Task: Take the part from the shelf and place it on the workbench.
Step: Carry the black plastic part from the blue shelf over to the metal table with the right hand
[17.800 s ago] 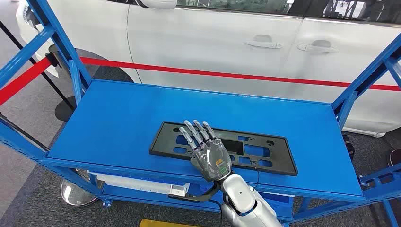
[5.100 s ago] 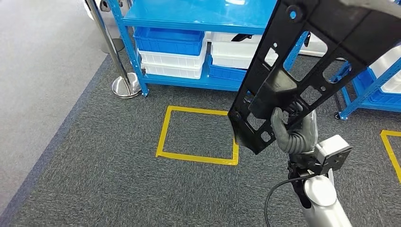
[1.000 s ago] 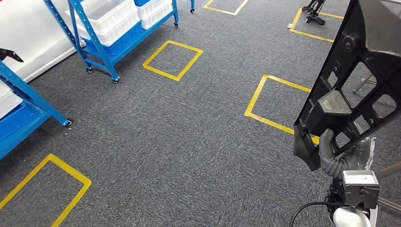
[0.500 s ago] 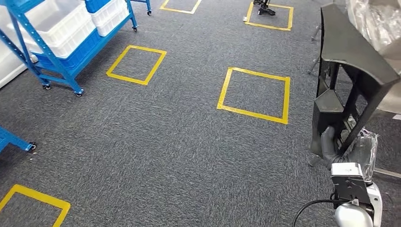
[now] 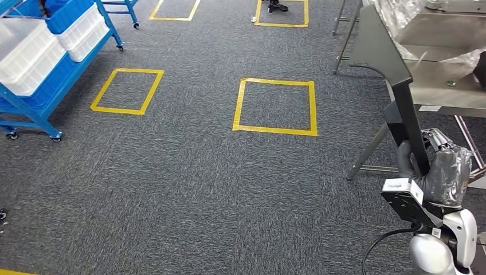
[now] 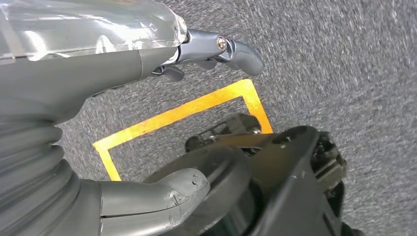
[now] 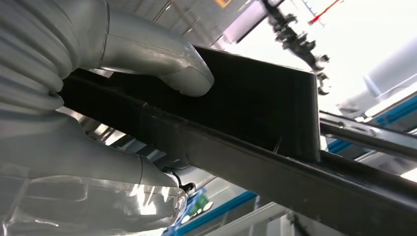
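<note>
Part (image 5: 395, 86), a long black flat-sided frame seen edge-on, stands upright in the right hand's (image 5: 438, 172) grip

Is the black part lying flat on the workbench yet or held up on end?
On end: right hand grips the black part upright beside the workbench.

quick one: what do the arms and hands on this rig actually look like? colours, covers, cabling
Right hand: grey ribbed cover at the wrist, thick grey thumb, a clear plastic film over the back. A black block with a white label sits at the wrist. The forearm is rounded silver-white, with a black cable looping off it. Left hand: same grey ribbed cover and clear film, darker fingers with a visible screw.
</note>
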`<action>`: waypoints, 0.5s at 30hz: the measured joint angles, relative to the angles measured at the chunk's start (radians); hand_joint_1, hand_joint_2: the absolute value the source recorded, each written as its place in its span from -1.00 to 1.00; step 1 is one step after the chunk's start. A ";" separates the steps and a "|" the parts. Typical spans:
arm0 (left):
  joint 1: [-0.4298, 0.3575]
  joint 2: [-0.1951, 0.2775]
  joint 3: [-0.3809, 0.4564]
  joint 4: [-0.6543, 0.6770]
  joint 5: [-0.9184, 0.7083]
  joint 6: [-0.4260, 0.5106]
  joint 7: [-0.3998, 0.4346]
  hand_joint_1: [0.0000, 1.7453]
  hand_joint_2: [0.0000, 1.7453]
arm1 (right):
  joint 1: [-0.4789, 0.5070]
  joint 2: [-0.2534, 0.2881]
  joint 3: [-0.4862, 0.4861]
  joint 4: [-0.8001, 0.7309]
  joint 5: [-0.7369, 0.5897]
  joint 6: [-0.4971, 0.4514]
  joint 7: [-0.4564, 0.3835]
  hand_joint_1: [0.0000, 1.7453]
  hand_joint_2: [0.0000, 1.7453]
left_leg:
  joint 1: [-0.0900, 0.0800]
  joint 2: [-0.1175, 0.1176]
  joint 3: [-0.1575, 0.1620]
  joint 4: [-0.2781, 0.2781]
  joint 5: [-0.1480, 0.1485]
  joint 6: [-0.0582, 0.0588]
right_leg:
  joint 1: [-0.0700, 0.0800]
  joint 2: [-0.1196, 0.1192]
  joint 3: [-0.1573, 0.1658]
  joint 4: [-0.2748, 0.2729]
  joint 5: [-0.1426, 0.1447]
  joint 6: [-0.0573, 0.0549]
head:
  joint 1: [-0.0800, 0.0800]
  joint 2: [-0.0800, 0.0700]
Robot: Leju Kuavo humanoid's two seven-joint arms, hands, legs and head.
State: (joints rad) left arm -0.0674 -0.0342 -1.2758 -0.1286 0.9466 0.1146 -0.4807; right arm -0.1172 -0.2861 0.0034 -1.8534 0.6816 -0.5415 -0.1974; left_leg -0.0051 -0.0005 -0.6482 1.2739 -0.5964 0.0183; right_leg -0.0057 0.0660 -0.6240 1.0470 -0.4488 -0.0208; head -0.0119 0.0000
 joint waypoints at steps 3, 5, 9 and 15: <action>0.001 0.004 -0.004 0.000 0.009 -0.001 0.000 -1.00 1.00 | -0.001 -0.002 0.001 0.007 0.011 -0.001 0.008 1.00 1.00 | -0.013 -0.068 0.082 -0.192 0.096 0.031 | -0.002 0.037 -0.002 -0.001 0.006 0.002 | 0.001 0.000; 0.002 0.006 -0.005 0.000 0.013 -0.001 0.000 -1.00 1.00 | -0.001 -0.002 0.002 0.012 0.013 -0.001 0.010 1.00 1.00 | -0.018 -0.087 0.103 -0.239 0.103 0.042 | -0.010 0.061 -0.007 -0.004 0.014 0.012 | -0.001 0.000; -0.003 0.005 -0.006 0.000 0.014 -0.002 -0.001 -1.00 1.00 | 0.005 -0.012 0.002 0.016 0.014 -0.004 0.013 1.00 1.00 | -0.014 -0.033 0.126 -0.300 0.137 0.051 | -0.010 0.033 -0.026 0.009 0.003 0.030 | 0.001 0.000; 0.004 0.002 -0.007 0.000 0.019 -0.004 -0.001 -1.00 1.00 | 0.020 -0.016 -0.001 0.017 0.004 -0.028 0.006 1.00 1.00 | -0.008 0.059 0.126 -0.307 0.138 0.038 | -0.024 -0.067 -0.103 0.195 -0.077 0.060 | 0.007 0.000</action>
State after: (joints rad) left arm -0.0637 -0.0319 -1.2828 -0.1284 0.9652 0.1105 -0.4820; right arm -0.0977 -0.3017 0.0025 -1.8362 0.6856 -0.5694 -0.1919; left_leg -0.0130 0.0585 -0.5224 0.9668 -0.4587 0.0567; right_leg -0.0298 -0.0011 -0.7273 1.2419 -0.5259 0.0397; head -0.0052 0.0000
